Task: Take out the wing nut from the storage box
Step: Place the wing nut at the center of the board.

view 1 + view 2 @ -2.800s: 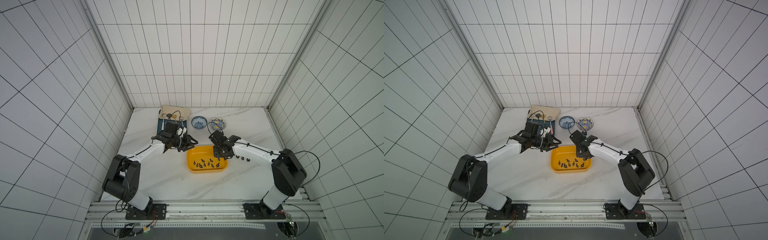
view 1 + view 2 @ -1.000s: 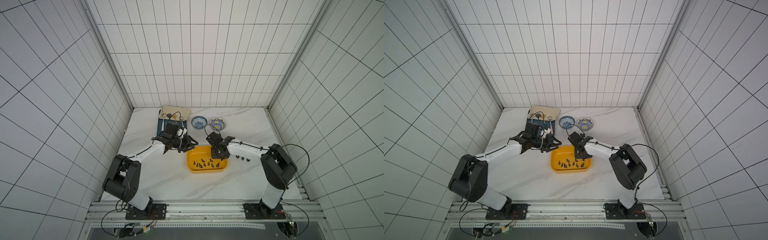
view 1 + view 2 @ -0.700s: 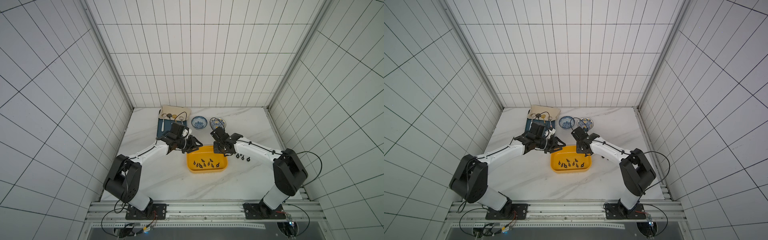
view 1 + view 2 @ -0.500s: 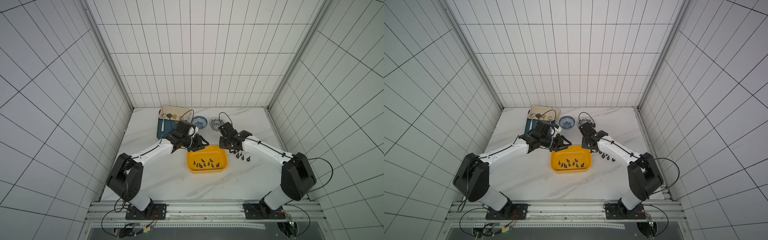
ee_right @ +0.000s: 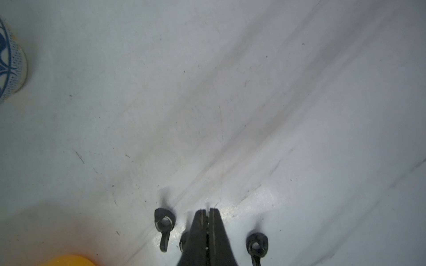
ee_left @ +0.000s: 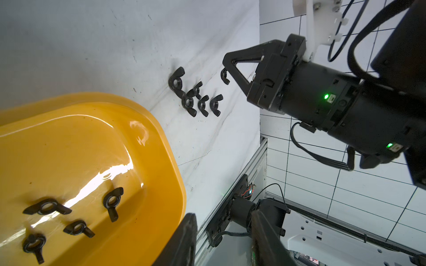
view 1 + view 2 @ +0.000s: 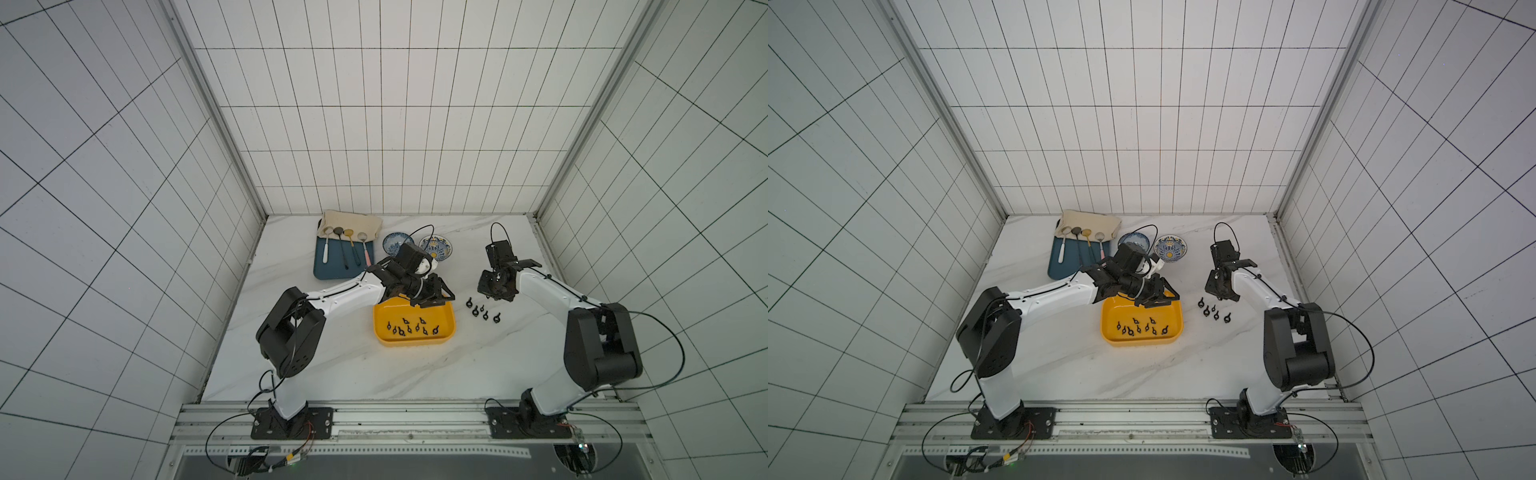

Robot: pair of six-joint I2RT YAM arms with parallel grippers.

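**A:** Where is the right pincer (image 7: 493, 293) at this moment?

**B:** One second ago it was low over the storage box (image 7: 415, 342). Now the box lies to its left, apart from it, and the pincer hangs above the marble table (image 7: 374, 374).

**A:** And its fingers?

**B:** They are pressed fully together. In the left wrist view one wing nut (image 6: 224, 77) sits right at their tips. It looks pinched there, outside the box.

**A:** What is under it?

**B:** Five loose wing nuts (image 6: 189, 103) lie on the table just below and beside it, on the side toward the robot base. A group lay in that place already in the earlier pictures.

**A:** Did the left pincer (image 7: 432, 296) move also?

**B:** Yes. Before, it stood at the far left corner of the box. Now it is over the far edge. Its fingers are partly apart and hold nothing.

**A:** And the remaining nuts (image 6: 113, 213)?

**B:** They lie in the box, in its near half, on the side of the left pincer that faces the robot base.
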